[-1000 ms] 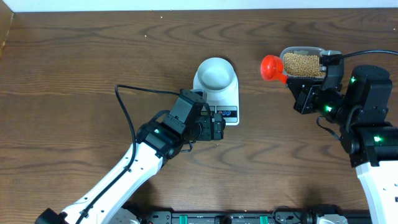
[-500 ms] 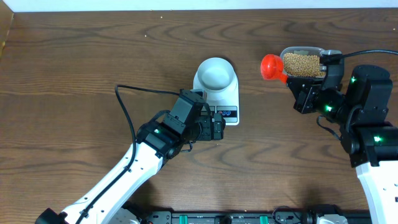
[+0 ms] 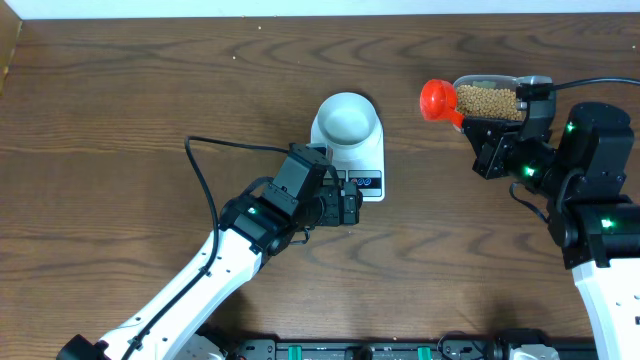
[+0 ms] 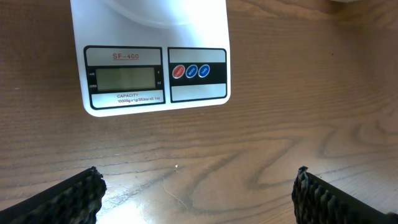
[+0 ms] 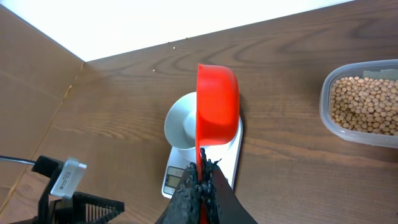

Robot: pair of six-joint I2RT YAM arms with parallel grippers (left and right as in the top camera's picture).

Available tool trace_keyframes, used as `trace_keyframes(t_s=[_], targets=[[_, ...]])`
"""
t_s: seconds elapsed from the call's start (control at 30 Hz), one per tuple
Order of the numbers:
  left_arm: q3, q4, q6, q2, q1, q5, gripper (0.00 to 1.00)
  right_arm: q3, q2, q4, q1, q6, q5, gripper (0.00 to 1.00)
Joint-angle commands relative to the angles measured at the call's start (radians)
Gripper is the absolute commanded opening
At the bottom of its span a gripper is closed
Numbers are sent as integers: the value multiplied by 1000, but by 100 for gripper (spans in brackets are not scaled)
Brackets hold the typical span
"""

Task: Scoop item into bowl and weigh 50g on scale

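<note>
Overhead first: the small round pale blue-grey bowl (image 3: 347, 118) sits on the flat white rectangular digital scale (image 3: 372, 162) mid-way across the dark wooden counter (image 3: 120, 100), so whatever gets tipped in is weighed directly. The bowl looks empty. The left claw (image 3: 350, 205) hovers just beside the scale's front edge without touching it, probably so its camera can read the display. The right claw (image 3: 468, 122) holds the round red plastic scoop (image 3: 437, 100) next to the clear plastic tub (image 3: 487, 82) of small tan-yellow beans (image 3: 487, 103).

Left wrist: the left claw's jaws are spread wide with nothing between them, framing the scale. No digits are legible on the grey display (image 4: 125, 78).

Right wrist: the right claw is clamped tight on the scoop's handle. The scoop is turned on edge, with the bowl beyond it and the tub off to the right. Can't tell if the scoop carries any beans. The scooping step looks to be in hand, with the weighing not yet begun.
</note>
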Motion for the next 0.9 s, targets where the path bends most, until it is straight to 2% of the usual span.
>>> trace_keyframes(t_s=[0.0,0.3,0.87], targets=[[13,-3,13,1,-5,-10,98,14,-7,-2,-4,-8,-3,1],[13,20,13,1,-5,-14,98,14,-7,-60,-5,-9,-10,1],[13,81,13,2,-6,-17,97,14,-7,-50,-5,-9,-2,1]])
